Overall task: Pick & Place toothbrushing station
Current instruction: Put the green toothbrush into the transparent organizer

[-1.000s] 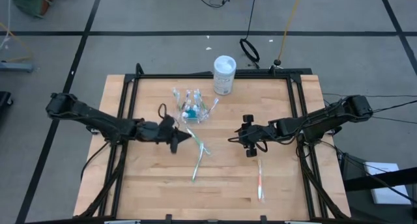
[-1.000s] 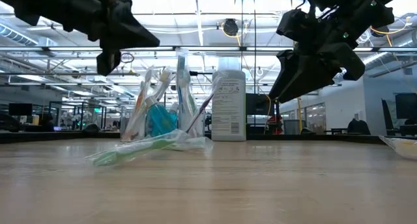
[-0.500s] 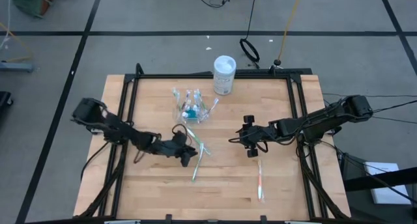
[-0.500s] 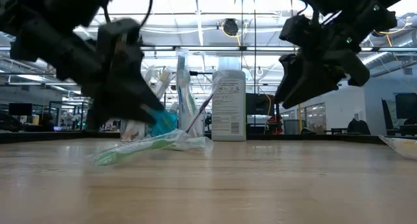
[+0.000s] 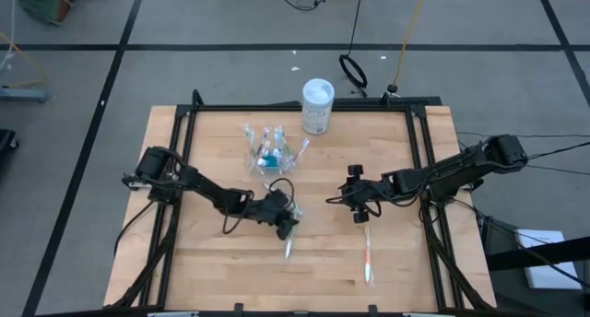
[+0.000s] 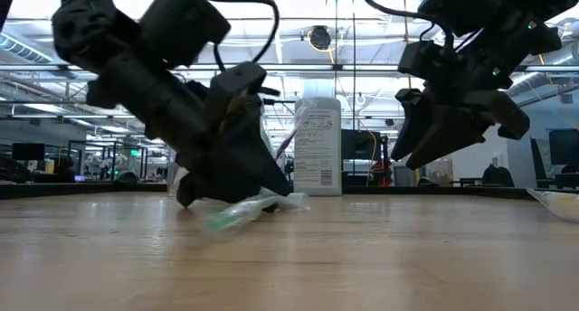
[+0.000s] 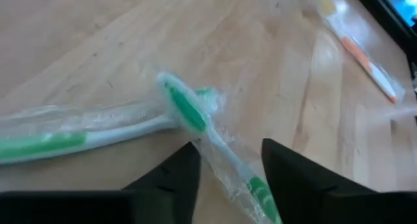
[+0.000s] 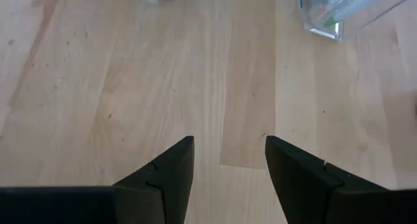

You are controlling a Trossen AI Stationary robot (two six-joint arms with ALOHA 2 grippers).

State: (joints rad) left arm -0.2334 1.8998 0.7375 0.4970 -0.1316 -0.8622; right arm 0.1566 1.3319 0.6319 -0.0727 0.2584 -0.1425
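Note:
Two green toothbrushes in clear wrappers lie crossed on the wooden table (image 5: 212, 262); one (image 7: 71, 139) lies flat, the other (image 7: 225, 162) runs across it. My left gripper (image 7: 229, 146) is open and low at the table (image 6: 231, 198), with a finger on either side of the second brush. The clear cup (image 5: 274, 158), holding toothbrushes and a teal tube, stands farther back. My right gripper (image 8: 229, 140) hangs open over bare wood, right of centre (image 5: 361, 214). My left gripper has one finger on either side of the wrapped green toothbrush's handle (image 7: 218, 152) and comes at it slanting down from the table's left. The brush lies on the table. Whether the fingers (image 7: 176, 175) touch it, I cannot tell.
A white bottle (image 5: 317, 105) stands at the table's far edge behind the cup. An orange toothbrush in a wrapper (image 5: 368, 257) lies near the front edge on the right. Black frame rails (image 5: 175, 170) run along the table's sides.
My left gripper has come down and toward the table's right and near edge, onto the crossed green toothbrushes, tipping more steeply down, and it has opened. One wrapped green toothbrush has slid a little toward the right. My right gripper has kept almost still.

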